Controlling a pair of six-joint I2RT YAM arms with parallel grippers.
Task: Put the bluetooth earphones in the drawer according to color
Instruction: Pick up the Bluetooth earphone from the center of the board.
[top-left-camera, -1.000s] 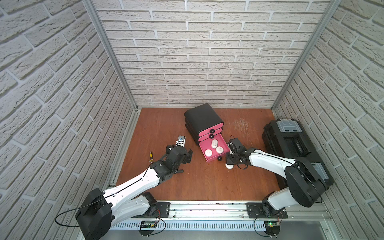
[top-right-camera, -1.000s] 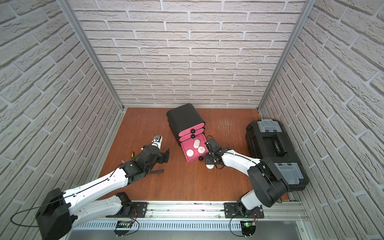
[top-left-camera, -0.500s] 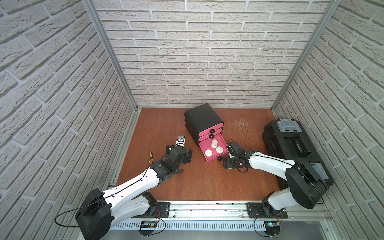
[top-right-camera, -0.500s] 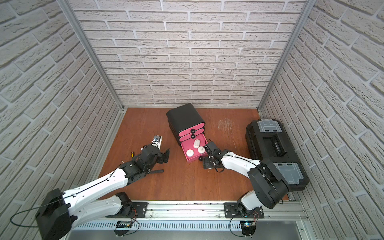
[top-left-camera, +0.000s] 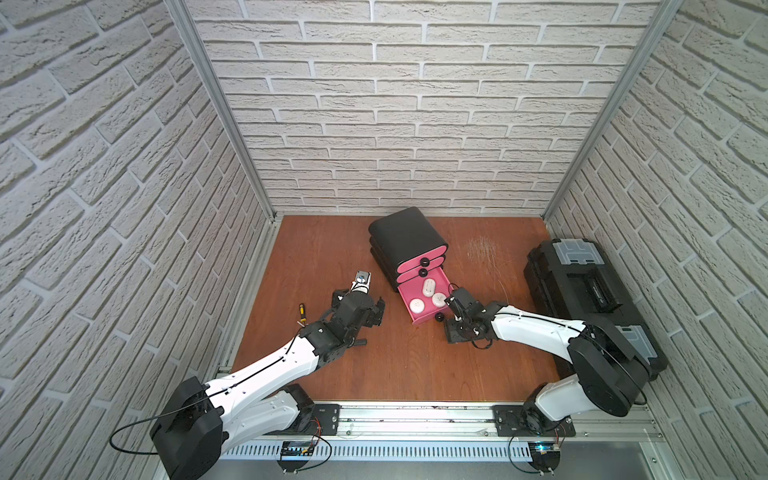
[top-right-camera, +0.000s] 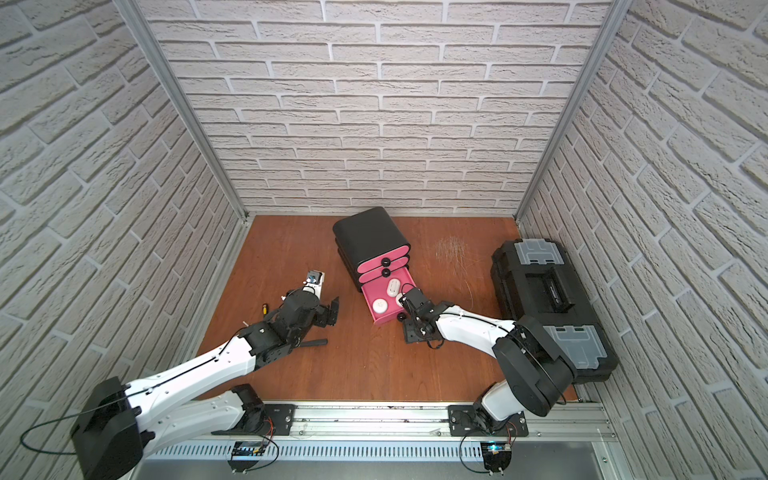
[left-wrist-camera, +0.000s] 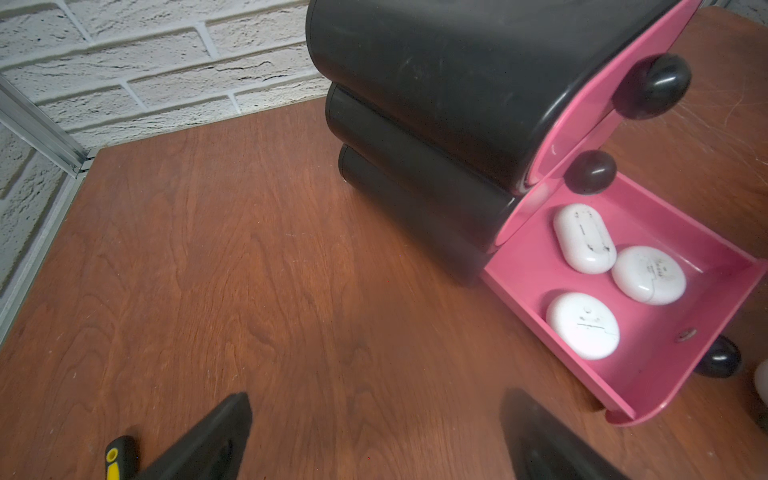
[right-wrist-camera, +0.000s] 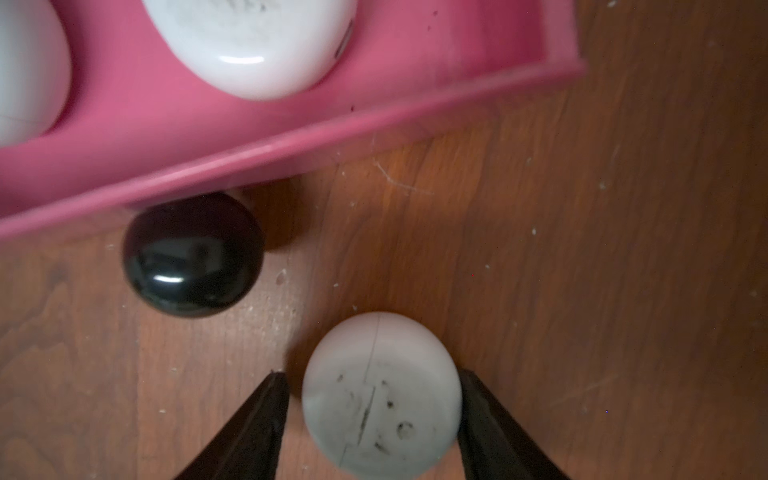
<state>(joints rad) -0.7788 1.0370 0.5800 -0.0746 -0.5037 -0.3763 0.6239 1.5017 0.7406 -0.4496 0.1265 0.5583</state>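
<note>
Item: white earphone case (right-wrist-camera: 381, 399), on the desk (right-wrist-camera: 602, 249), just outside the open bottom drawer (right-wrist-camera: 291, 141) and near its black knob (right-wrist-camera: 193, 253).
Shape: near round seen from my wrist, with the seam pointing toward the drawer.
My right end effector (right-wrist-camera: 373, 374): jaws part-open astride the case, a sliver of gap on one side, so not clamped.
Heading: the drawer is straight ahead, past its front wall. I judge a lift over that wall is needed.
Contents: three white cases (left-wrist-camera: 584, 237), with room left near the front.
My left end effector (left-wrist-camera: 378, 399): wide open, empty, well apart.

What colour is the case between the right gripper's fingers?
White case, dark scuff marks; best in right wrist view.
</note>
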